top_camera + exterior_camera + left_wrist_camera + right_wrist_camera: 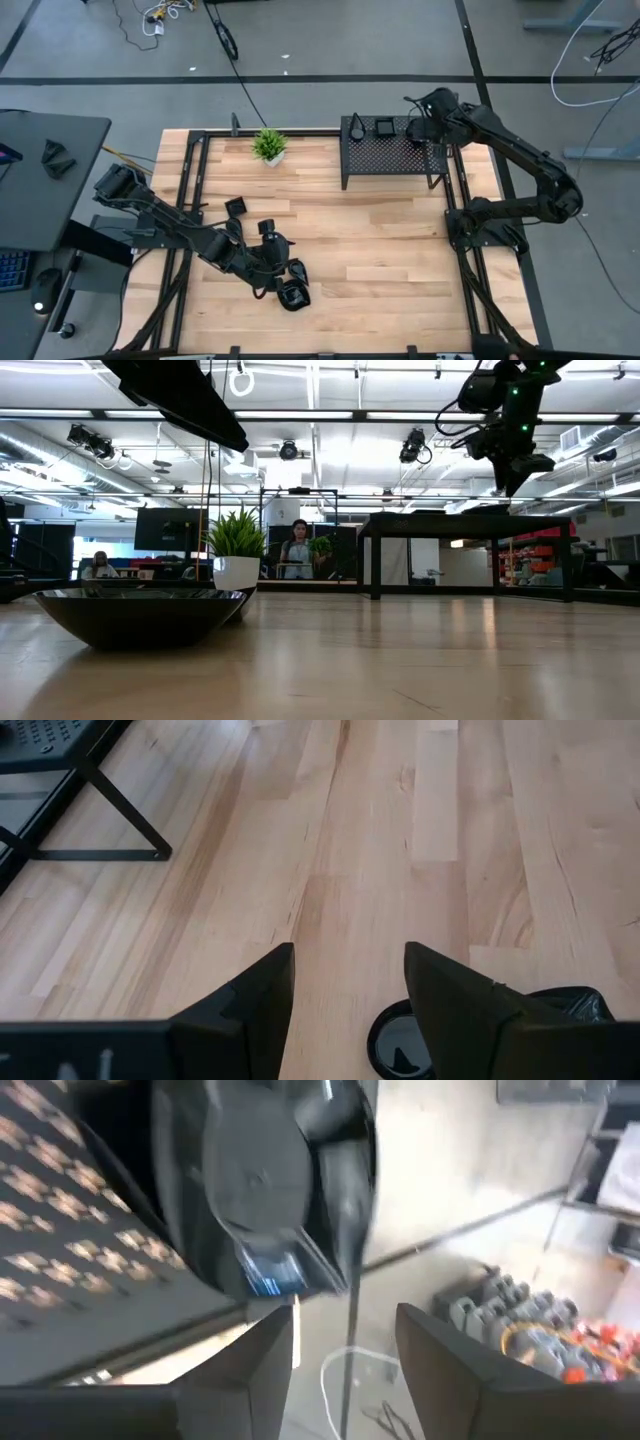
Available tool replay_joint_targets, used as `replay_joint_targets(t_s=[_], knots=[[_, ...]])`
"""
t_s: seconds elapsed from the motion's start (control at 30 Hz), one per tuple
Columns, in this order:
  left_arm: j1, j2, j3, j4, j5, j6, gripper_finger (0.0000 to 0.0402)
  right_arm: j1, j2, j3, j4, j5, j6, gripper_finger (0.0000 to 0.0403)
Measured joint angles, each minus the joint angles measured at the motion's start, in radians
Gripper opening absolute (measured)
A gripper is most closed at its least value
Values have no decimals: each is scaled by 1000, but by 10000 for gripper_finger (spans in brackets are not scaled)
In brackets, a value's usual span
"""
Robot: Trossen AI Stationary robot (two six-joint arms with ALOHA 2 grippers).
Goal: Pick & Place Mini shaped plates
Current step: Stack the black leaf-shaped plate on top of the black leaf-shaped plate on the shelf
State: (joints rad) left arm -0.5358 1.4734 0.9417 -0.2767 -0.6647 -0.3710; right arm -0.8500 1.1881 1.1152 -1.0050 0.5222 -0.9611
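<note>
Right gripper over the rack, jaws parted.
A black plate lies just beyond them; left gripper hovers, jaws half open, beside a round plate on the worktop.

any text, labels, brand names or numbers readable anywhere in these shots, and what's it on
None can be read.
The plate just ahead of the right gripper, over the rack, shows a small bluish reflection.
No print shows on the dishes by the left gripper, the table or the potted plant.
</note>
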Motion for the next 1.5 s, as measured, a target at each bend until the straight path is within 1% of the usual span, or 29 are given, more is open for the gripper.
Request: replay_joint_targets(t_s=[0.03,0.13,0.2,0.27,0.33,0.47,0.53,0.57,0.7,0.9,0.93,1.03,1.07,1.13,1.33,1.5], knots=[[0,0,0,0,0,0,195,11,0,0,0,-20,12,177],[1,0,0,0,0,0,195,39,-1,0,17,-143,86,162],[1,0,0,0,0,0,195,46,4,0,84,-165,224,145],[1,0,0,0,-2,1,195,38,20,1,144,-165,408,121],[1,0,0,2,-3,14,195,16,48,2,159,-185,555,93],[3,0,0,9,-4,16,195,-21,126,2,107,-265,695,31],[3,0,0,15,-4,22,195,-22,165,1,91,-289,719,9],[3,0,0,19,-4,24,195,-20,179,1,92,-287,718,6],[7,0,0,21,-4,27,195,-3,195,3,94,-287,684,16],[12,0,0,24,-4,27,195,3,151,2,19,-296,599,4],[13,0,0,25,-4,27,195,2,145,1,10,-283,590,4],[18,0,0,32,-4,27,195,2,127,1,7,-195,586,9],[19,0,0,31,-4,27,195,3,122,1,8,-178,587,10],[18,0,0,32,-4,27,195,3,105,1,12,-176,590,11],[18,0,0,34,-4,27,195,-3,88,1,18,-255,731,4],[18,0,0,34,-4,27,195,-21,88,1,55,-268,831,4]])
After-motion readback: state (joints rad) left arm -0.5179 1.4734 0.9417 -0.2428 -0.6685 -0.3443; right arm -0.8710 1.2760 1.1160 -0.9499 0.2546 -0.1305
